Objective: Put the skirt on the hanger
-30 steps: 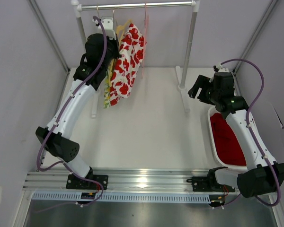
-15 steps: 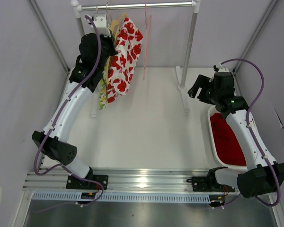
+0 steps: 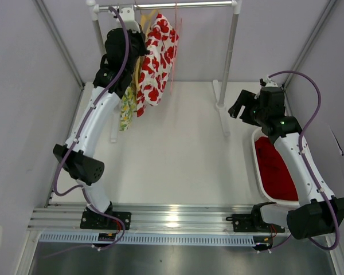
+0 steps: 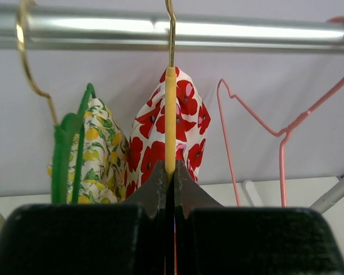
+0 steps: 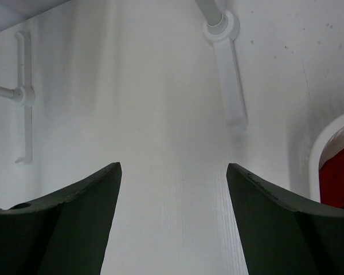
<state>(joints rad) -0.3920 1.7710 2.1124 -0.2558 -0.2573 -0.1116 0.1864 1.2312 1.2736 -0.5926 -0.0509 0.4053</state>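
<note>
White table [image 3: 183, 149]; left gripper [image 4: 167, 172] clamps yellow hanger [image 4: 170, 120] carrying poppy skirt [image 4: 190, 114]; right gripper [image 5: 173, 167] spread wide.

Left gripper [image 4: 168, 171] lifted hanger [image 4: 170, 120] to rail [image 4: 246, 31]

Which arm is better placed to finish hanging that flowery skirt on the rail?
Left. The left gripper is shut on the yellow hanger carrying the skirt, right under the rail. The right gripper hangs open and empty over the table, far off.
</note>
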